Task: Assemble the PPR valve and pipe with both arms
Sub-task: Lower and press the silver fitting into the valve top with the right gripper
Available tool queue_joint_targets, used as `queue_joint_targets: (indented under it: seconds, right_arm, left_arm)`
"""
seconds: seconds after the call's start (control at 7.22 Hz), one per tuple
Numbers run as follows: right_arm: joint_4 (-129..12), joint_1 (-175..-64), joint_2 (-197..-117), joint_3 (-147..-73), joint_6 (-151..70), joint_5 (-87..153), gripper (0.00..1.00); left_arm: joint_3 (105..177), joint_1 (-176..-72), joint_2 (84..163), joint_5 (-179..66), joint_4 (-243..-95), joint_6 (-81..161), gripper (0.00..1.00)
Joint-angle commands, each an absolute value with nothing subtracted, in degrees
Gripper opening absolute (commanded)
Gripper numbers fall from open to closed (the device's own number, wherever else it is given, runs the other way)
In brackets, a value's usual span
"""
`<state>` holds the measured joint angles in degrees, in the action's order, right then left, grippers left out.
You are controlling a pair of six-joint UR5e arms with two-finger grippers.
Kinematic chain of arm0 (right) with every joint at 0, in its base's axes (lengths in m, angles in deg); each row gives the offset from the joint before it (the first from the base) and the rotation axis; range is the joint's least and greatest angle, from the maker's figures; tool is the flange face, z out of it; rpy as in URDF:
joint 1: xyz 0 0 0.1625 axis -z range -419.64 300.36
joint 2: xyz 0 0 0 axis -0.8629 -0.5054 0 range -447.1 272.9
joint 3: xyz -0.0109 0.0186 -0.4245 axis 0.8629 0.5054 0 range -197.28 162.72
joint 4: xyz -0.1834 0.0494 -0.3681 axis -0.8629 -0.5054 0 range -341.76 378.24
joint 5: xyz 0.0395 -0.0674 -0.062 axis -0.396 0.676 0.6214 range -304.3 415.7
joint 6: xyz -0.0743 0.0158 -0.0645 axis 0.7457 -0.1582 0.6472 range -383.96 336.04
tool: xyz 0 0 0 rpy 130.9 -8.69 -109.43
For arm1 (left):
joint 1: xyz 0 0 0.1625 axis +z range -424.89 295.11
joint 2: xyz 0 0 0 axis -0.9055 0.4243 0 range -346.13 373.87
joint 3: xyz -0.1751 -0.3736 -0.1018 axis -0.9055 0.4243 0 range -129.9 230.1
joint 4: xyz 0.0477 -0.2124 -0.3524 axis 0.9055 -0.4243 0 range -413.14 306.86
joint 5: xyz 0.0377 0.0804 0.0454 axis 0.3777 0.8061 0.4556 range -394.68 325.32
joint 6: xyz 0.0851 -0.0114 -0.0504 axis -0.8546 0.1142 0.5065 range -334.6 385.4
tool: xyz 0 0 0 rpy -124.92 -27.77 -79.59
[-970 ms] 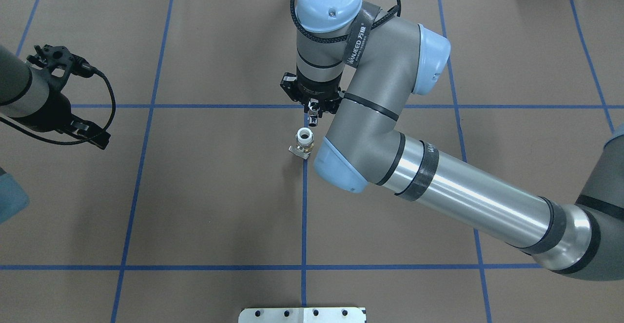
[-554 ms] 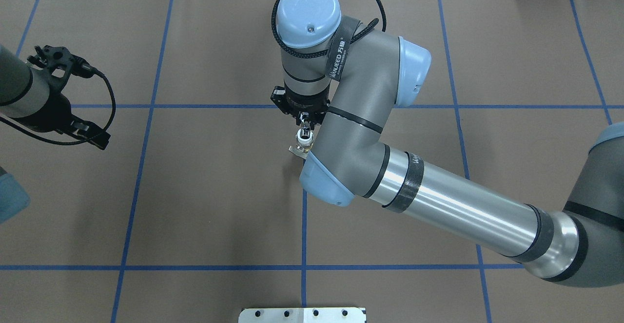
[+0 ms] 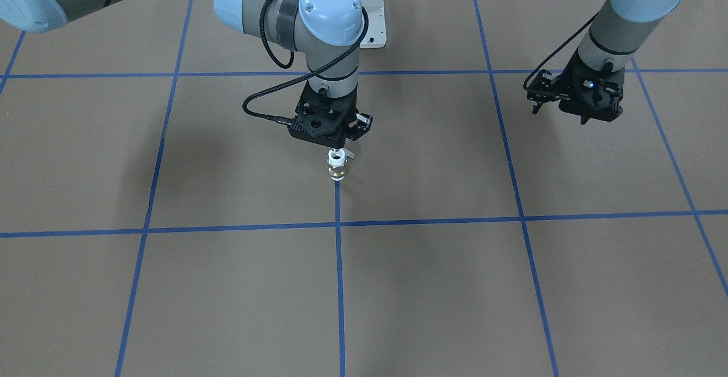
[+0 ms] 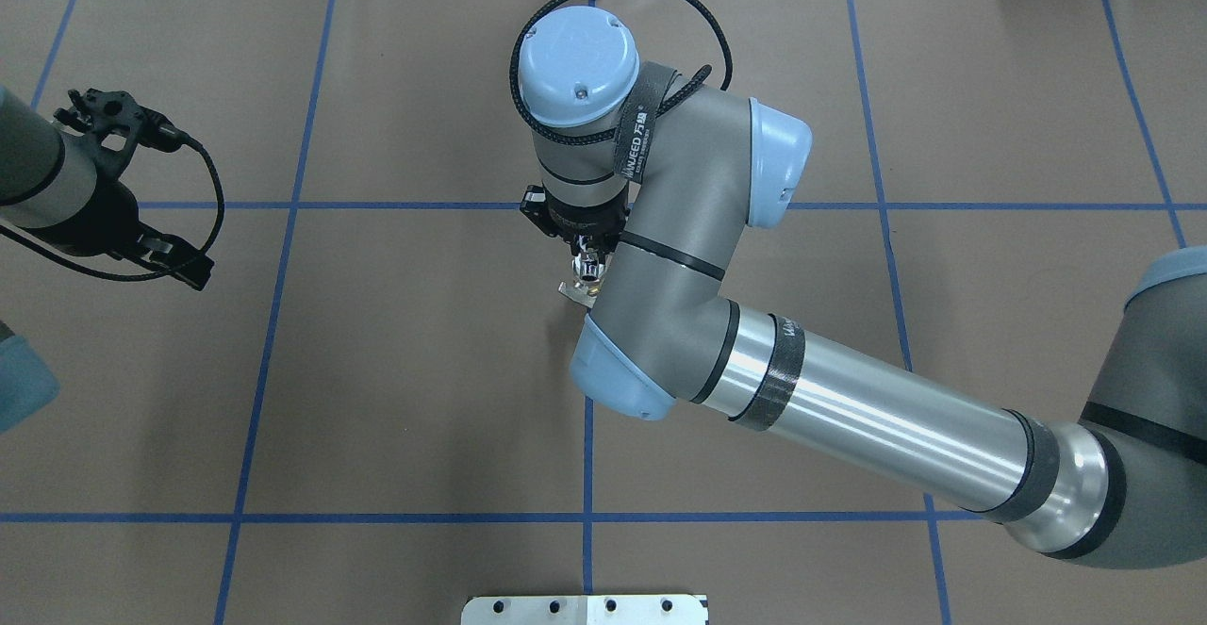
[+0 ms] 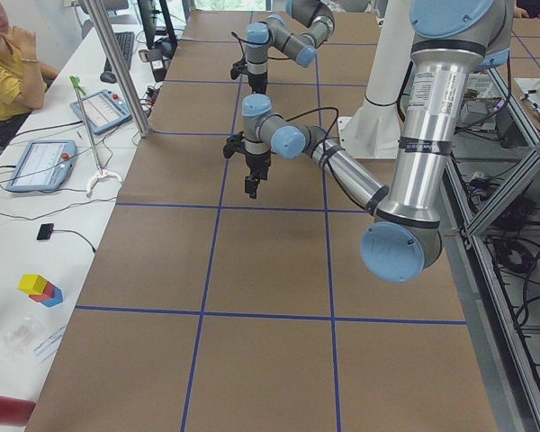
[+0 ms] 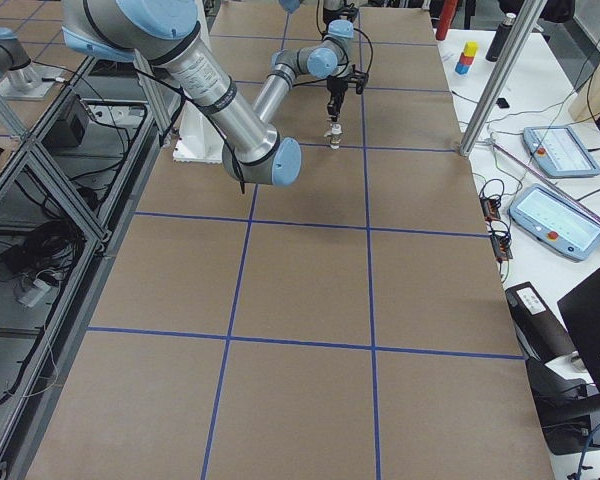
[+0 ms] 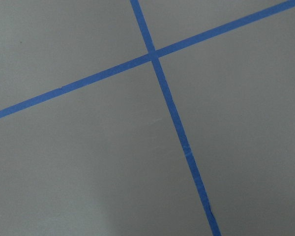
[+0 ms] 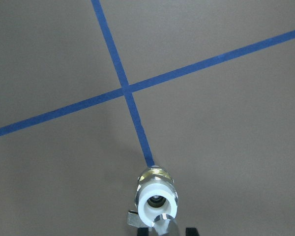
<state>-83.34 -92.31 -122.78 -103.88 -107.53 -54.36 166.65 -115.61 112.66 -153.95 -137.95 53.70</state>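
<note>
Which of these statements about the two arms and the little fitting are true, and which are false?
1. The PPR valve stands upright on a blue tape line. True.
2. The left gripper steadies the valve. False: it hangs far off, touching nothing.
3. The right gripper holds the pipe right at the valve's white opening. True.
4. A person reaches onto the table. False: he sits beside it, hand at chin.

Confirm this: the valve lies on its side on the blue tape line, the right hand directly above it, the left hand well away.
Wrong in one respect. The PPR valve stands upright on the blue tape line, white end up, as the exterior front-facing view shows. The right hand is directly above it, the left hand well away.
</note>
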Motion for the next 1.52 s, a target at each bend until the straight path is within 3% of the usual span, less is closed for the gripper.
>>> queue_joint_targets:
  seconds: [0.0,1.39]
  right_arm:
    - [-83.19,-91.99,-123.04,-103.85,-107.54,-54.07,0.0]
    - [-80.84,-92.07,-123.13,-103.33,-107.45,-52.49,0.0]
  left_arm:
    - [166.47,-115.61,112.65,-153.95,-137.95,53.7,1.0]
    - [166.29,-115.61,112.65,-153.95,-137.95,53.7,1.0]
